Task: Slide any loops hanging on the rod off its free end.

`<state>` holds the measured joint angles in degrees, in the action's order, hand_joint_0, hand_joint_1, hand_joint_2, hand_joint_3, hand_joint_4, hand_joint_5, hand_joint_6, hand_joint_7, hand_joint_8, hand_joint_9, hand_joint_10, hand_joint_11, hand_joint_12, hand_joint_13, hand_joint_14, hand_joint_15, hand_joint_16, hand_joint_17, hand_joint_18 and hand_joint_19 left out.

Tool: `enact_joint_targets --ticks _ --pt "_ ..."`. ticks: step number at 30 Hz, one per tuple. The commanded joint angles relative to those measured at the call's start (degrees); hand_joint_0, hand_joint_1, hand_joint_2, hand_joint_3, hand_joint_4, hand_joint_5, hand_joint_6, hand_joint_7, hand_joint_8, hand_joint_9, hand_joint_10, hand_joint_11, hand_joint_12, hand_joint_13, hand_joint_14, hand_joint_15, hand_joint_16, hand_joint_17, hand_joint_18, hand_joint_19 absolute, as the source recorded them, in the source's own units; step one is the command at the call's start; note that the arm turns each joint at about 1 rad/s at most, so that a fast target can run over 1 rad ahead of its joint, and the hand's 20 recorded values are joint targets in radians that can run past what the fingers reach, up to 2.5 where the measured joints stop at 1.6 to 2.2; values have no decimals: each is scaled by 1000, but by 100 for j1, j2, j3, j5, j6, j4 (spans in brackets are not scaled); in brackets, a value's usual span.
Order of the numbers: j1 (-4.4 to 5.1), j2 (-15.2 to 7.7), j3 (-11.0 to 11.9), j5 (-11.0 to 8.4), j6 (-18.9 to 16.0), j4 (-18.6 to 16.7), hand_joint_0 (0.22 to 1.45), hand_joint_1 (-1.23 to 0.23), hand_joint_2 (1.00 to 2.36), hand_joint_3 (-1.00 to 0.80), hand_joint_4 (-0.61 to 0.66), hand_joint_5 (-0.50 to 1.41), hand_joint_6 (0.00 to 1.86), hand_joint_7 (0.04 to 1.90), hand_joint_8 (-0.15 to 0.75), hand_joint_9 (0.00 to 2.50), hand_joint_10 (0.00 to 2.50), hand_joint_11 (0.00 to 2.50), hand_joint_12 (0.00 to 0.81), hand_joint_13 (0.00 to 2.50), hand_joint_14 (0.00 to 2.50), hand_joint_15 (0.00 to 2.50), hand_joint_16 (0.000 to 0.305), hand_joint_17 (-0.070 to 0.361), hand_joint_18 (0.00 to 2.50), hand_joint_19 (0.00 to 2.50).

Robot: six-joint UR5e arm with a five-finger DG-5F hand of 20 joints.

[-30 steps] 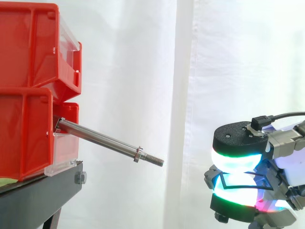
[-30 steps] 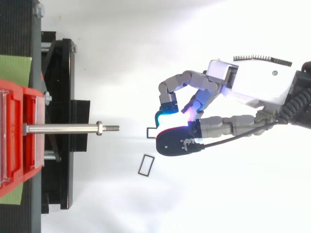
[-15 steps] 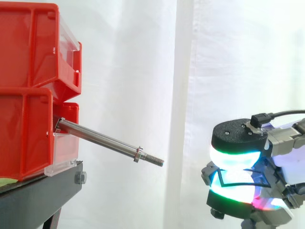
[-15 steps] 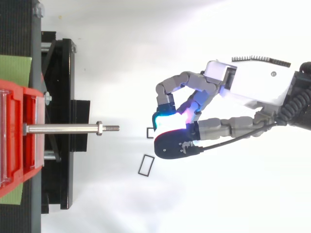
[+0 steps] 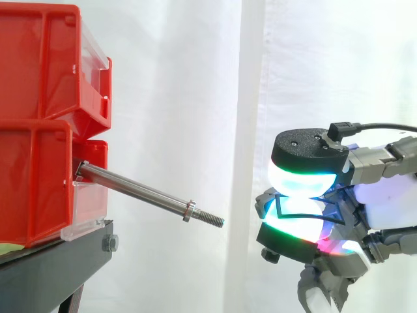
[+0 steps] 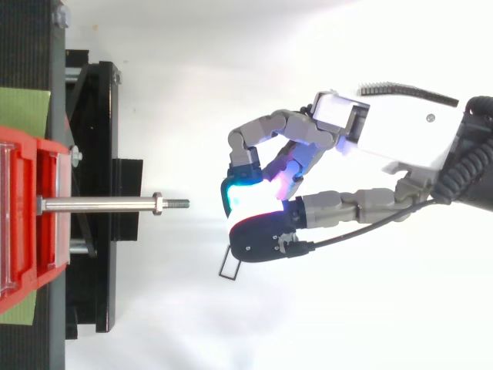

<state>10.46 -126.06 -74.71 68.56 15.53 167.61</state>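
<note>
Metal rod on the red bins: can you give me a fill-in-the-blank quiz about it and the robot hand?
The shiny metal rod juts from a ___ plastic bin.
The number of loops hanging on the rod is ___.
The hand pinches a thin black loop of ___ shape.
Missing words: red; none; rectangular.

The steel rod [image 5: 140, 191] juts from the lower red bin [image 5: 32, 186] and slopes slightly down to its threaded free end, with a nut just behind the thread. One thin black rectangular loop [image 5: 276, 206] sits pinched between the hand's [image 5: 365, 195] glowing pads, clear of the rod's tip. A second black loop [image 6: 223, 264] lies flat below, partly hidden.
</note>
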Motion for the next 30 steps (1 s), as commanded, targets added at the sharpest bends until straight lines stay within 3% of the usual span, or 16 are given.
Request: enact_joint_targets --ticks 1,20,30 --pt "0 3 0 -1 135 0 707 -684 1022 -229 93 -208 883 1601 312 1090 9 1101 294 934 18 604 41 93 740 410" --pt "0 -6 0 -1 179 -9 721 -684 1019 -264 50 -214 886 1574 301 1066 8 1063 294 933 16 612 41 92 704 411" --pt "0 3 0 -1 179 -9 682 -695 1018 -229 23 -218 909 1420 303 906 16 766 359 767 15 445 49 110 696 490"
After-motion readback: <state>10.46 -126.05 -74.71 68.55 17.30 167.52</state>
